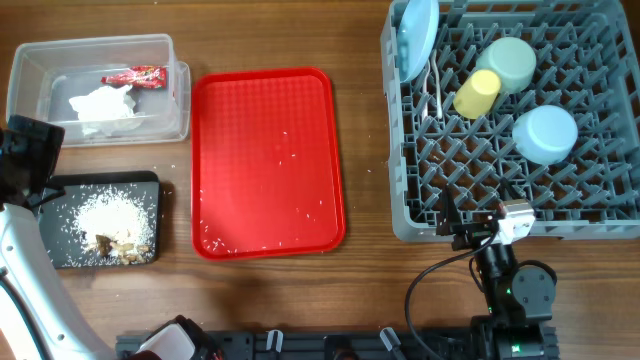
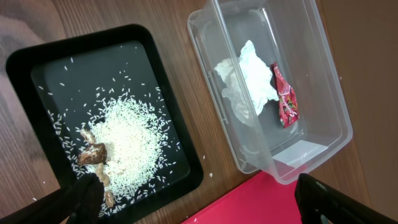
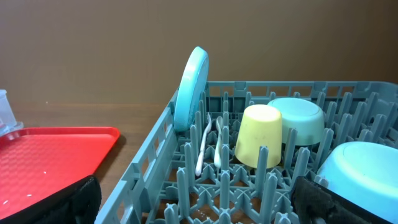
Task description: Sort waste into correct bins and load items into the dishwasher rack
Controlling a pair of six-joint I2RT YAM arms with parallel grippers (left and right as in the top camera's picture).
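Note:
The clear tub (image 1: 30, 60) holds the white napkin (image 1: 103, 105) and red wrapper (image 1: 135, 76). Rice and brown scraps (image 1: 115, 235) lie in the black tray (image 1: 100, 181). The grey rack (image 1: 395, 130) carries the upright plate (image 1: 417, 35), mint-green bowl (image 1: 510, 62), yellow cup (image 1: 477, 92), pale-blue bowl (image 1: 545, 133), and the white spoon and fork (image 1: 435, 85). My left gripper (image 1: 35, 165) hangs open and empty by the black tray's left edge. My right gripper (image 1: 478, 215) is open and empty over the rack's near rim; its wrist view shows the cup (image 3: 258, 143) ahead.
A flat red serving tray (image 1: 265, 160) with a few rice grains lies between the bins and the rack. Black arm bases and cables run along the table's front edge (image 1: 330, 345). Bare wood shows around the tray.

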